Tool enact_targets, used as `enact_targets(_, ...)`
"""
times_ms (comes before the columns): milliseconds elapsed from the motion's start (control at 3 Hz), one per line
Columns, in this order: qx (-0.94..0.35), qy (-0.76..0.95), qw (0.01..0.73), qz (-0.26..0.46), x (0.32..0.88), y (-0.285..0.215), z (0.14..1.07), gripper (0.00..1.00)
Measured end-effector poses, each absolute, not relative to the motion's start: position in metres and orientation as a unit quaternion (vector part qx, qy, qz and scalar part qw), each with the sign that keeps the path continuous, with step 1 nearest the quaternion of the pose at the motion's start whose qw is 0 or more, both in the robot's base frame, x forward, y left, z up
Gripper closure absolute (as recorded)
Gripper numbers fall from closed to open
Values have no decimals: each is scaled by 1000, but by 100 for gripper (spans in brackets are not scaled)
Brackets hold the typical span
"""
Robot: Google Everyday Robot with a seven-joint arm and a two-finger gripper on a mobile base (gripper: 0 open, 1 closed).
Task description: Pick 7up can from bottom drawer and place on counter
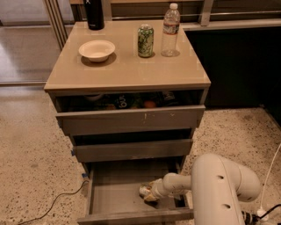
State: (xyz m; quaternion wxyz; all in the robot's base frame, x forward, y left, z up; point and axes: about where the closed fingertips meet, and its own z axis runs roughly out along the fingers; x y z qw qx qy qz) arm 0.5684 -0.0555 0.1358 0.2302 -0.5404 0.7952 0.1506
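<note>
Pinching the can (pixel 144 190) at bottom centre, gripper (pixel 149 196) fingers (pixel 150 199) are sitting low in the drawer (pixel 112 195), so I'm advising lifting straight up.

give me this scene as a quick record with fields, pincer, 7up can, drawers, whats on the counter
pincer: down inside the bottom drawer, right at the 7up can
7up can: on the drawer floor, right of middle
bottom drawer: pulled open
top drawer: slightly open, items visible inside
counter: holds white bowl, green-patterned can, clear bottle, dark bottle
task state: 7up can not yet on the counter
</note>
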Motion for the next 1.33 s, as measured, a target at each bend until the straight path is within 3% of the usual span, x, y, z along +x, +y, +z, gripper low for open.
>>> enact_targets(333, -540, 795, 230, 151, 568, -55, 136, 100)
enact_targets(1333, -546, 791, 228, 153, 555, -58, 166, 100)
